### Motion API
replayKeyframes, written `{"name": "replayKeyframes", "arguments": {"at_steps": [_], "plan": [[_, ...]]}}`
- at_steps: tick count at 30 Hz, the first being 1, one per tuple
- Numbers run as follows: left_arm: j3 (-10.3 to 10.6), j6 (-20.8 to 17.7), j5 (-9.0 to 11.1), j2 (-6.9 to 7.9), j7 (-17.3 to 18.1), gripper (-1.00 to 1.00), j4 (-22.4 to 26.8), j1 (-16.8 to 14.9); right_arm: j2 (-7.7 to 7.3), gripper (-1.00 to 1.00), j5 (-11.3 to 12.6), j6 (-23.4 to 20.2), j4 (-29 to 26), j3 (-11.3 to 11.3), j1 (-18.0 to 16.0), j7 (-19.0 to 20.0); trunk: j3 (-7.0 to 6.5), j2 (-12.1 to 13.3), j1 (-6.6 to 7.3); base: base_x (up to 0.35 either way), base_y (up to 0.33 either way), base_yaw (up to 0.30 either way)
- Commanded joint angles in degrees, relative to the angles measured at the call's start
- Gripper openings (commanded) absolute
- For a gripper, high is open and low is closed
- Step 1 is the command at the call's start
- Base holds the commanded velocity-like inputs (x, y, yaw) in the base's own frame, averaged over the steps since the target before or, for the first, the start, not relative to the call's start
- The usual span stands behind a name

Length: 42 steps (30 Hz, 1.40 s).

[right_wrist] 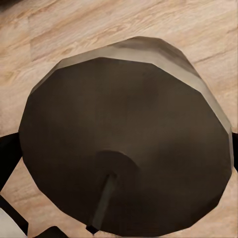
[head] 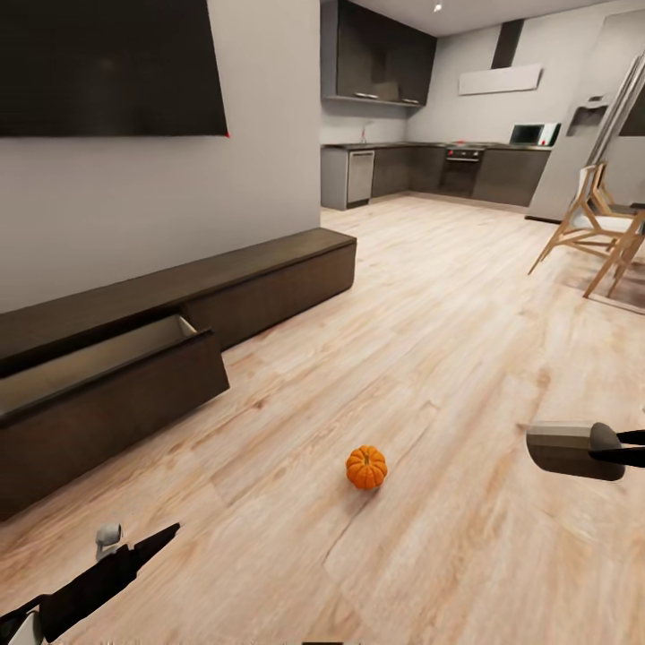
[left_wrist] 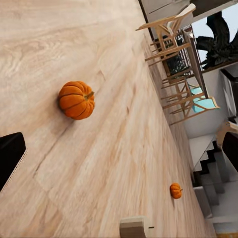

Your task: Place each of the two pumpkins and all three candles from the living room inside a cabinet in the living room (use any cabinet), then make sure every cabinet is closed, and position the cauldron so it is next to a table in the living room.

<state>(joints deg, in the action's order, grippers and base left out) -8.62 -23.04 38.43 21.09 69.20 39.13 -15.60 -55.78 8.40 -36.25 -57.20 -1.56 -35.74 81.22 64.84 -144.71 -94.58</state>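
**Candle in the right gripper, one drawer open, two pumpkins on the floor**

Right gripper (head: 632,445), at the right edge of the head view: dark fingers closed around one end of a stubby beige-grey candle (head: 564,450), held sideways above the wooden floor (head: 448,296). The right wrist view looks straight onto the candle's (right_wrist: 126,139) broad dark end face, a thin wick sticking out of it; floor planks behind.

Left gripper (head: 148,546), low at the left of the head view: black, pointing out over the floor, nothing seen in it. How far its fingers are parted, cannot tell.

Nearer pumpkin (head: 366,467): bright orange, ribbed, upright on bare floor between the two arms, touching nothing. The left wrist view shows it (left_wrist: 77,99) close by, and a second pumpkin (left_wrist: 175,190) well beyond it on the same floor, near some steps.

Cabinet (head: 224,296): long, low, dark brown, against the wall under a dark screen (head: 107,67). One drawer (head: 98,363) stands pulled out, pale inside; the other fronts look flush.

Background: kitchen units, wooden chairs (head: 596,224) at right.
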Motion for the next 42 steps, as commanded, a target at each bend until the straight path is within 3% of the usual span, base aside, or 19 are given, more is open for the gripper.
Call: {"name": "replayKeyframes", "arguments": {"at_steps": [1, 13, 28, 42], "plan": [[0.01, -0.6, 0.22, 0.0, 0.14, 1.0, -0.02, -0.04, -0.03, -1.0, 0.31, -0.84, -0.02, -0.02, -0.03, 0.08, 0.1, -0.02, 0.01, 0.0, 0.0, 0.259], [0.0, -0.6, 0.24, 0.07, 0.14, 1.0, -0.02, -0.04, -0.03, -1.0, 0.31, -0.84, -0.02, 0.05, -0.03, 0.0, 0.75, -0.02, 0.01, 0.009, 0.0, 0.256], [-0.07, -0.6, 0.33, 0.09, 0.14, 1.0, -0.02, -0.04, -0.03, -1.0, 0.31, -0.84, -0.02, 0.02, -0.03, -0.01, 1.59, -0.02, 0.01, 0.284, 0.009, 0.236], [-0.08, -0.6, 0.33, 0.09, 0.14, 1.0, -0.02, -0.04, -0.04, -1.0, 0.41, -0.84, -0.01, -0.12, -0.03, -0.88, 1.64, -0.02, 0.01, 0.017, 0.003, 0.218]]}}
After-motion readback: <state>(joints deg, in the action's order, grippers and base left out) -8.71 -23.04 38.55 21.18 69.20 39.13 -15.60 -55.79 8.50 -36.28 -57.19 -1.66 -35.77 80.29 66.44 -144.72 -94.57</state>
